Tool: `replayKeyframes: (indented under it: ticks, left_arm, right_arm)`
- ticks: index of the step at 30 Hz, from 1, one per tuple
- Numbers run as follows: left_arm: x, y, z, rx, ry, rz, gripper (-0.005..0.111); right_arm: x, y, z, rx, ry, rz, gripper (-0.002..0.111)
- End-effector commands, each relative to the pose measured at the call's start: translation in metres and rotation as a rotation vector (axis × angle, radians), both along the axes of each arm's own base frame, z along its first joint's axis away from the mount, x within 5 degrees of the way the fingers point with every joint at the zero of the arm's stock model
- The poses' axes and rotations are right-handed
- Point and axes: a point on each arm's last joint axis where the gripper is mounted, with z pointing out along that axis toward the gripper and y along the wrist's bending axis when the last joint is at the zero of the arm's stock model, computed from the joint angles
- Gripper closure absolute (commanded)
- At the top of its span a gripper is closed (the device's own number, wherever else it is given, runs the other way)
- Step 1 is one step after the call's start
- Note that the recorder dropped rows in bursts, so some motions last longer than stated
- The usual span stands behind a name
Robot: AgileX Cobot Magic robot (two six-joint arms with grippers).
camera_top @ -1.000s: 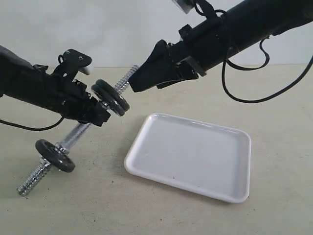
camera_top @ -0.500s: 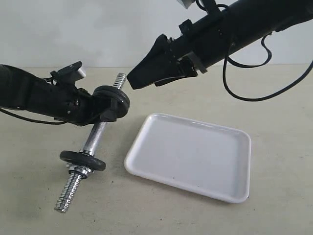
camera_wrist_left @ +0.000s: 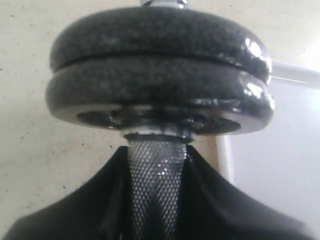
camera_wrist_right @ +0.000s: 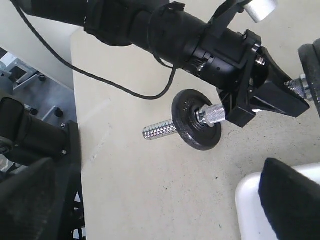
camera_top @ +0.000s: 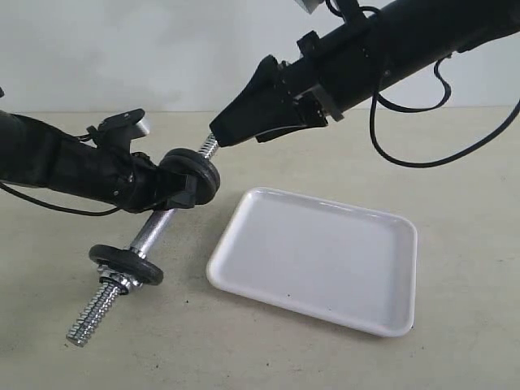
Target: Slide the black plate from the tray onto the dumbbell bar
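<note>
My left gripper is shut on the knurled middle of the dumbbell bar, which slants up off the table. Two black plates sit stacked on the bar just above the fingers; they fill the left wrist view. A third black plate sits near the bar's lower threaded end, also seen in the right wrist view. The white tray holds nothing. My right gripper is open and empty, its tip well above the bar's upper threaded end.
The tray lies right of the bar on the beige table, its corner showing in both wrist views. Black cables hang from the right arm. A metal frame stands beyond the table edge.
The bar has swung steeper in my left gripper and its lower end dropped toward the table. The upper threaded end only passes behind the right gripper's tip in the exterior view. The right arm rose slightly.
</note>
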Motion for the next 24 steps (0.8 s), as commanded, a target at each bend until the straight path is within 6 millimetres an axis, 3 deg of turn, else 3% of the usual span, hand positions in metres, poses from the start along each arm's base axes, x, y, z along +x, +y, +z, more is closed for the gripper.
replayKeyframes:
  ticks: [1, 6, 9, 14, 17, 24]
  left_arm:
    - [0.0050, -0.0077, 0.0292, -0.099, -0.070, -0.018, 0.102]
    - [0.0044, -0.0088, 0.0297, -0.105, -0.074, -0.035, 0.101]
    - [0.0037, -0.0099, 0.0302, -0.111, -0.076, -0.050, 0.091]
    - [0.0042, -0.0099, 0.0307, -0.122, -0.075, -0.038, 0.052]
    - [0.0054, -0.0097, 0.0315, -0.141, -0.071, -0.010, 0.036]
    - [0.0057, -0.0095, 0.0316, -0.143, -0.071, -0.005, 0.037]
  right_arm:
    - [-0.0022, -0.0006, 0.0064, 0.011, -0.016, 0.005, 0.004]
    - [-0.0022, -0.0006, 0.0064, 0.011, -0.016, 0.005, 0.004]
    - [-0.0022, -0.0006, 0.0064, 0.011, -0.016, 0.005, 0.004]
    - [-0.0022, -0.0005, 0.0066, 0.014, -0.015, 0.004, 0.004]
    - [-0.0022, -0.0004, 0.0068, 0.016, -0.014, 0.003, 0.004]
    - [-0.0022, -0.0004, 0.0068, 0.016, -0.014, 0.003, 0.004]
